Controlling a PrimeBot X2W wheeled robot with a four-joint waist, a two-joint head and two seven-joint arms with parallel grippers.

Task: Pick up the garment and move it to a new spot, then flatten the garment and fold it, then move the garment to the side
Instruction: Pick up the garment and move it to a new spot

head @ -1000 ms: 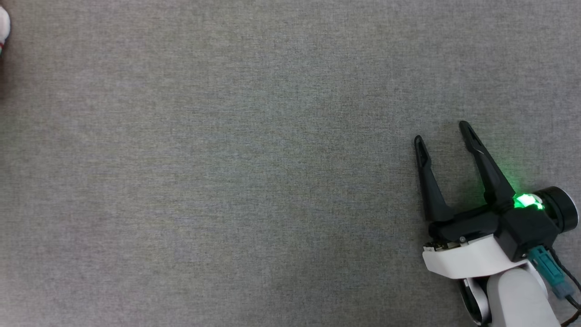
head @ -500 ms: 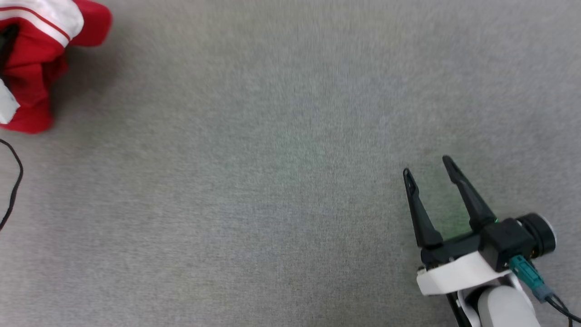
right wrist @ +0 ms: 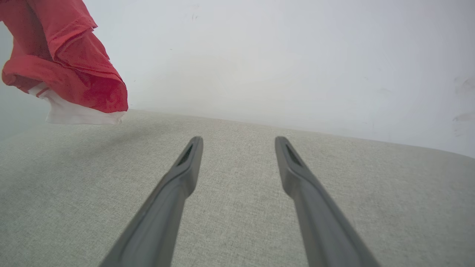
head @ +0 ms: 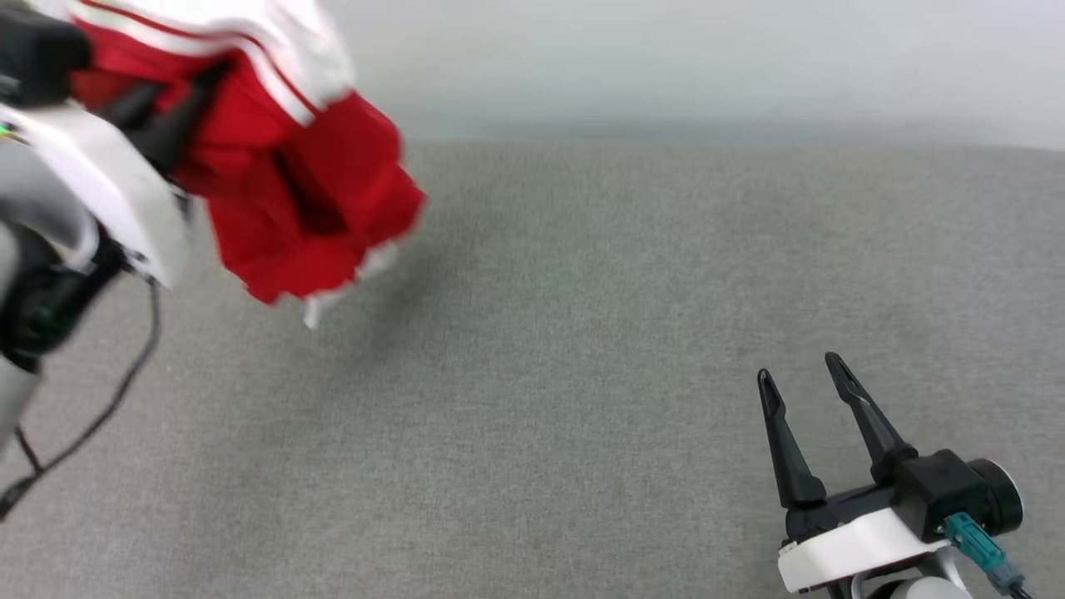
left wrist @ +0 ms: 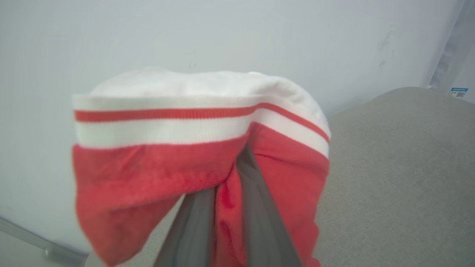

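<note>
Head view: left gripper [head: 179, 104] pinches the garment [head: 308, 191] above grey surface [head: 582, 374]; right gripper [head: 799, 370] gapes.

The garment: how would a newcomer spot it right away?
Look over the grey cloth surface to its far left, where the left gripper is raised. Bunched in its fingers hangs the garment, the one red thing there, with white, red-striped trim.

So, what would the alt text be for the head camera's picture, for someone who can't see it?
The robot's left gripper, at the upper left, is clamped on a bunched red and white shirt held up over a grey fabric surface. At the lower right its right gripper rests open and empty, fingers pointing up the picture.
</note>
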